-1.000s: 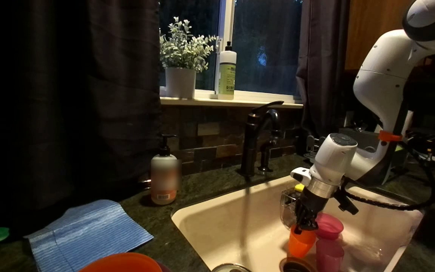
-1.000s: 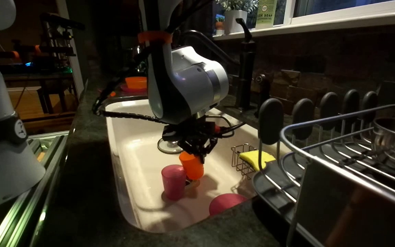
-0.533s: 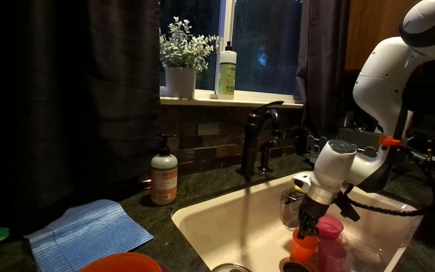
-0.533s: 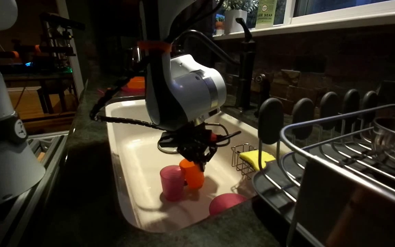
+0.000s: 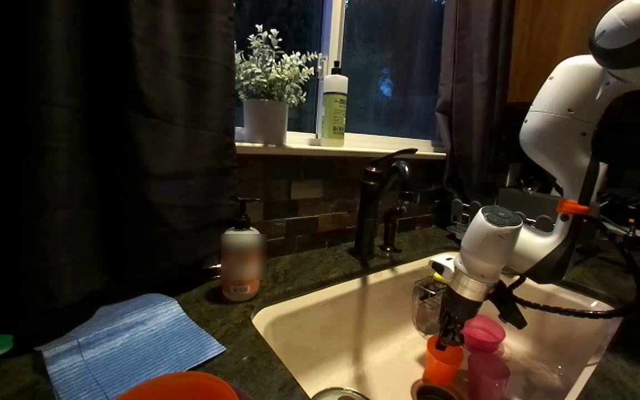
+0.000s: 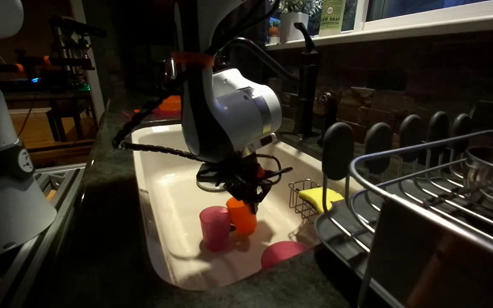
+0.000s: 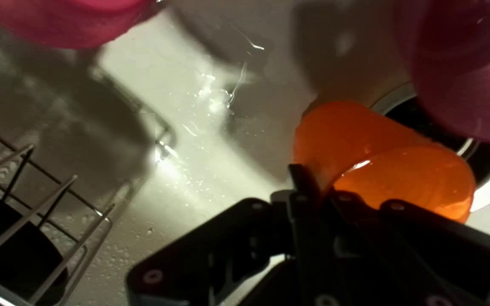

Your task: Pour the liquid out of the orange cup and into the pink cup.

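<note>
Two cups, one pour most likely behind me: the orange cup (image 7: 385,148) in my pinch, the pink cup (image 6: 215,231) just beside it.
My hand (image 7: 321,187) is pressed together on the orange wall at the rim, one finger seemingly inside and one outside, which leaves most of the mouth free for pouring. Seen from my wrist, the pink cup lies between one and two o'clock, upright in the sink (image 5: 320,333), near enough, I judge, to make the stream short. The drain (image 7: 487,166) shows towards three o'clock, handy for spills. The orange cup looks tilted a little; I cannot tell whether its base clears the sink's floor, or how full it is. I take the pour as done: next I would open, then leave the orange cup in the sink.
</note>
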Robot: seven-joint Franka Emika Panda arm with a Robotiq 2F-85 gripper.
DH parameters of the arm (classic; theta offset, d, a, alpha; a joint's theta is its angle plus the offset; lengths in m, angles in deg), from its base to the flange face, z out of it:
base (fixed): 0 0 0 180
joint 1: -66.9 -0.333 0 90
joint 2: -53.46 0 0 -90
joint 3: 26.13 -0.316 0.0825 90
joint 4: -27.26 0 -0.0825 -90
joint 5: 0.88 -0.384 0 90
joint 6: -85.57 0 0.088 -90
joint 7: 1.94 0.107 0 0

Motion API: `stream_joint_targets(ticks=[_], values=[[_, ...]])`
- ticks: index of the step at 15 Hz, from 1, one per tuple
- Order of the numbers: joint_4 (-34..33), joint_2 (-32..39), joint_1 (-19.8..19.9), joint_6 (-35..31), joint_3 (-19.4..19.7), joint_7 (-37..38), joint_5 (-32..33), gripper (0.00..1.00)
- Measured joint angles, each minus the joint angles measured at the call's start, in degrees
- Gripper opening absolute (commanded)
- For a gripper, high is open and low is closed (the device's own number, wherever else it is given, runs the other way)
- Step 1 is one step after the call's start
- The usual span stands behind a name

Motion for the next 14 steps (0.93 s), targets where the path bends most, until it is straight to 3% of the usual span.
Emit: stream_joint_targets(ticks=[3, 4, 6, 14], values=[[-0.49, 0.26, 0.57, 1.25, -1.25, 3.07, 1.43, 0.01], [-0.71, 0.41, 0.84, 1.64, -1.77, 4.27, 2.19, 0.3], [-1.0, 0.64, 1.23, 2.44, -2.48, 6.08, 3.22, 0.38], [-1.75, 1.55, 1.27, 6.49, -3.44, 8.83, 4.79, 0.97]])
